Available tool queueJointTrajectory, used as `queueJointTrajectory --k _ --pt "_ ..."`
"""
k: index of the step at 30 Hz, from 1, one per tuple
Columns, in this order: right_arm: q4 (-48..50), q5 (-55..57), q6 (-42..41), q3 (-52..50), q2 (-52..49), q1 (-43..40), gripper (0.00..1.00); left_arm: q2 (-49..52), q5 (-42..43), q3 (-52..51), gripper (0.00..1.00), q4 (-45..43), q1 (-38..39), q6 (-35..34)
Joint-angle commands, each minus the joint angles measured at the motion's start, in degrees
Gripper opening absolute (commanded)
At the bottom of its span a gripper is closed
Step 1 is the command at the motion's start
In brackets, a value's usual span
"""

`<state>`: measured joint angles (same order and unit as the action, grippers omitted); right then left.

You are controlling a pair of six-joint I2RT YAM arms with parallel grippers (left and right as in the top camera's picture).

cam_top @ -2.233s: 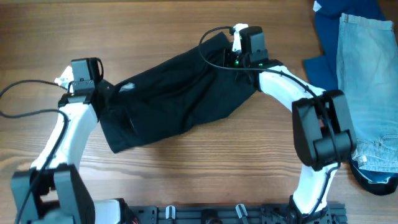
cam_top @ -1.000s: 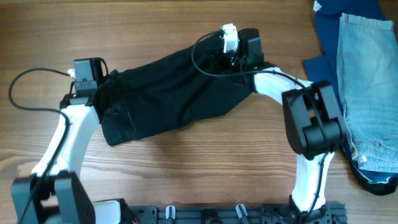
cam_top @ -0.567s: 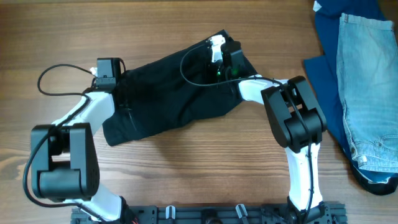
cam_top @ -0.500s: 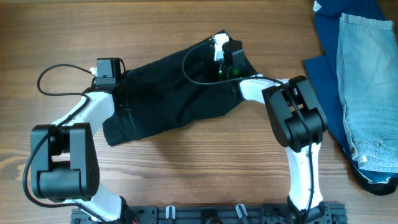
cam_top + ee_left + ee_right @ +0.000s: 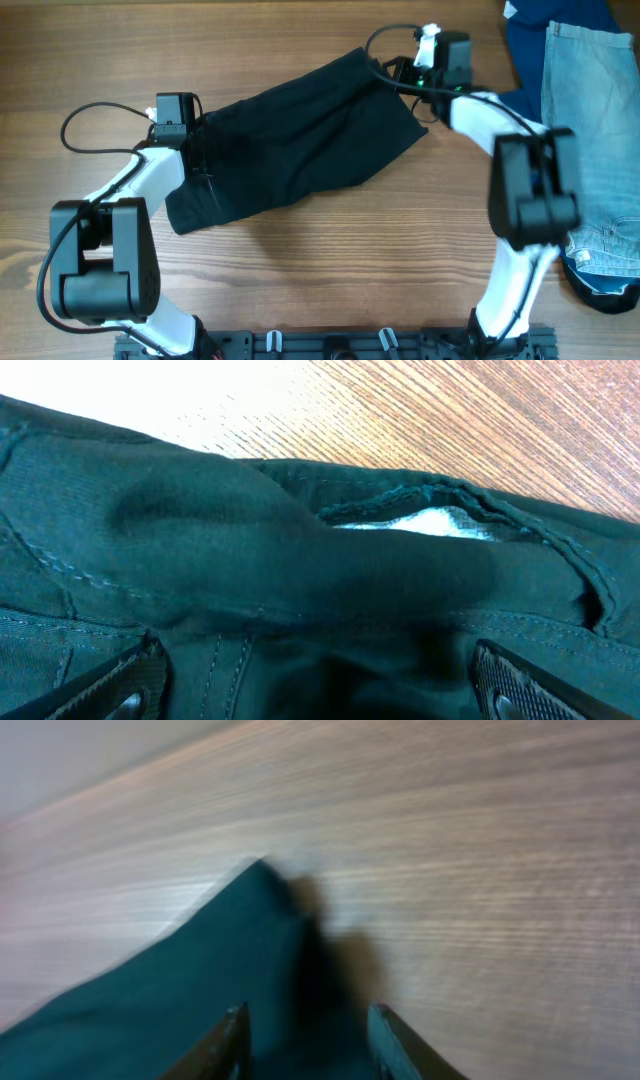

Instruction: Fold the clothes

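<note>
The clothes (image 5: pixel 290 140), a black shorts-like garment, lie slantwise across the middle of the wooden table. My left gripper (image 5: pixel 200 150) hovers over their left end. In the left wrist view its fingers (image 5: pixel 130 680) stand wide open above the black fabric (image 5: pixel 200 550), where a pale pocket lining (image 5: pixel 420 523) peeks out. My right gripper (image 5: pixel 397 72) is at the garment's upper right edge. In the blurred right wrist view its jaws (image 5: pixel 310 1040) stand apart over a pointed corner of the cloth (image 5: pixel 200 990), gripping nothing.
Light-blue denim jeans (image 5: pixel 590 130) and a dark blue cloth (image 5: pixel 525 60) lie at the table's right side. A black cable (image 5: pixel 90 115) loops beside the left arm. The arms' mounting rail (image 5: pixel 340 345) runs along the front edge.
My right gripper has shifted further right at the garment's upper right edge and its jaws have parted. The garment's right end now lies spread further right. The left arm has moved lower and its jaws have opened.
</note>
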<state>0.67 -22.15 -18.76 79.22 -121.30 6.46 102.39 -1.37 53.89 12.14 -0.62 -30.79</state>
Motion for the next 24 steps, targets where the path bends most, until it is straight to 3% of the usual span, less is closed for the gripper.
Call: queueJointTrajectory --k 1,5,8,15,20,24 --pt "-10.75 -9.38 2.99 1.46 13.51 1.22 0.44 1.14 0.28 -0.33 1.00 0.48 0.15 0.37" --pt "-33.46 -12.22 6.82 1.42 18.88 2.32 0.41 1.14 0.28 -0.33 1.00 0.46 -0.37 0.37" --pt "-42.40 -11.39 7.43 -1.49 18.53 2.36 0.31 1.14 0.31 -0.33 1.00 0.46 -1.29 0.37" --pt "-34.21 -10.12 5.03 -15.26 18.49 3.72 0.32 1.14 0.74 -0.33 1.00 0.70 -2.01 0.35" --pt "-27.58 0.39 1.46 -18.82 16.35 3.98 0.40 1.14 0.74 -0.33 1.00 0.70 -2.01 0.37" --pt "-22.93 3.85 -1.40 -18.82 11.04 3.80 0.40 1.14 0.74 -0.33 1.00 0.92 -2.01 0.35"
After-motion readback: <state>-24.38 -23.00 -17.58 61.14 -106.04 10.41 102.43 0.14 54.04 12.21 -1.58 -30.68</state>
